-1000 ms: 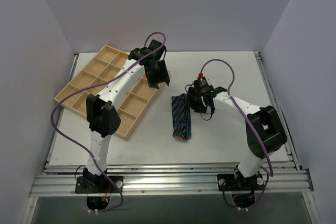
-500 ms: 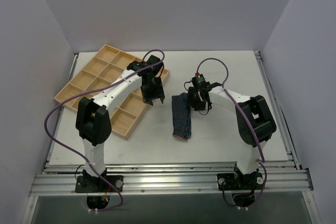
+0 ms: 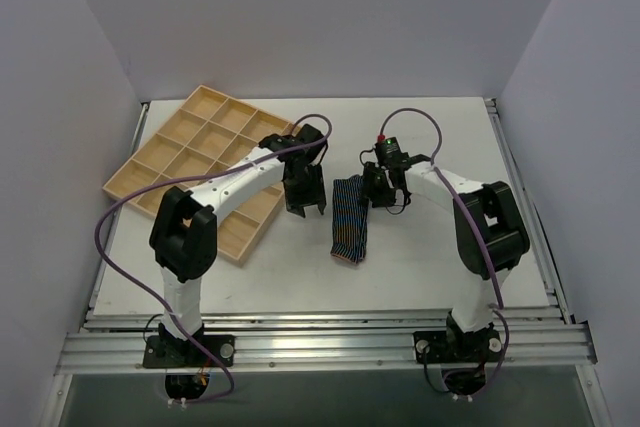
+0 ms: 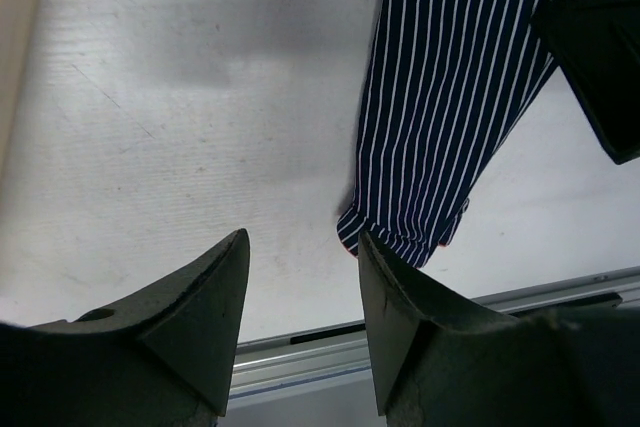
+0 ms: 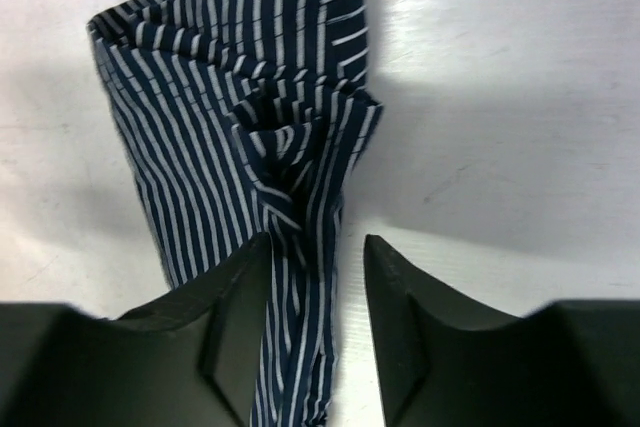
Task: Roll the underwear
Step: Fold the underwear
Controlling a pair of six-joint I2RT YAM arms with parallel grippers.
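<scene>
So the underwear (image 3: pixel 349 219) is sitting roughly mid-table (image 3: pixel 420 259), folded into a long narrow strip that runs from far to near. It's navy with thin white stripes and has a bit of reddish edge peeking out at the near end. It lies flat on the surface, a little right of the wooden tray (image 3: pixel 160 152) and not touching it. The right gripper (image 3: pixel 381 194) is down at the far end of the strip, on its right-hand side. From the right wrist camera the cloth there is scrunched into a ridge, and that ridge runs down between the two fingers (image 5: pixel 235 317). The jaws are spread, one finger is right up against the fabric, and a sliver of bare table shows between the cloth and the other finger. So it's straddling the fold, not pinching it. The left gripper (image 3: pixel 303 199) hangs over bare table between the tray's corner and the strip's left edge. Its jaws are spread too, with nothing between them. In its own camera the near end of the strip sits just beside one fingertip (image 4: pixel 390 287), but I can't say for sure whether it touches.
</scene>
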